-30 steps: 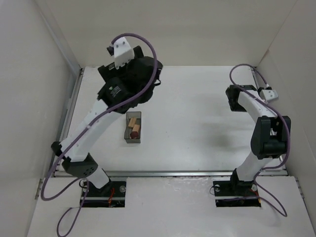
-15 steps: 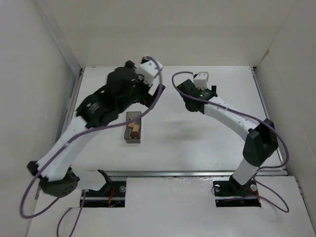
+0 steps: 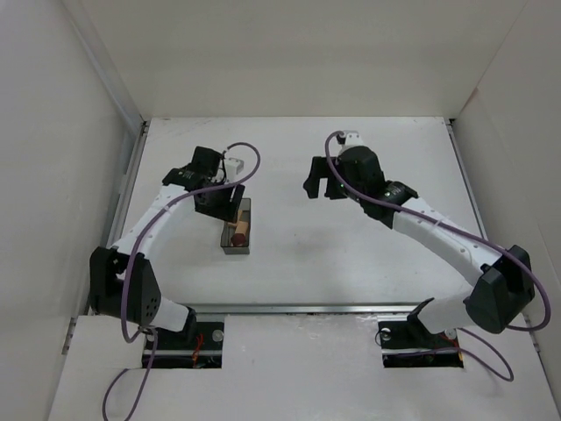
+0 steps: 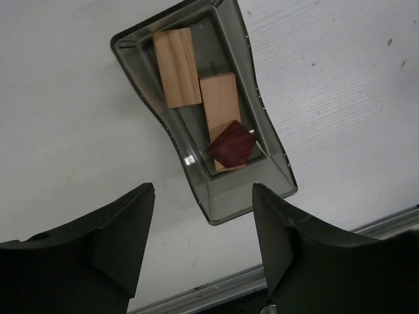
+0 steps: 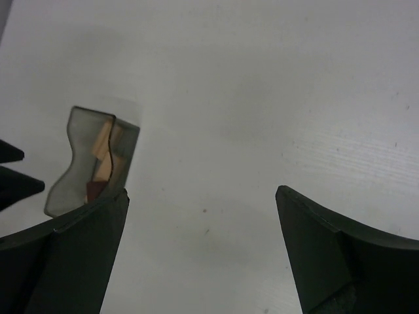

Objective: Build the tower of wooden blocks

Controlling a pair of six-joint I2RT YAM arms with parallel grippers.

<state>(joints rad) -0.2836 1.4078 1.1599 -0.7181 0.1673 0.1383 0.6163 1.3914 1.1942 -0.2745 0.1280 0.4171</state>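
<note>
Now, toward nine o'clock: left gripper about half open and closing, gripping nothing, poised above the dark bin. Inside, wooden blocks lying loose, red block resting on a tan one. Toward three o'clock: right gripper fully open, empty. Likely to catch the bin wall if lowered off-centre, dragging or tipping it. Against half a second ago: left arm dropped low over the bin, right arm drawn nearer.
</note>
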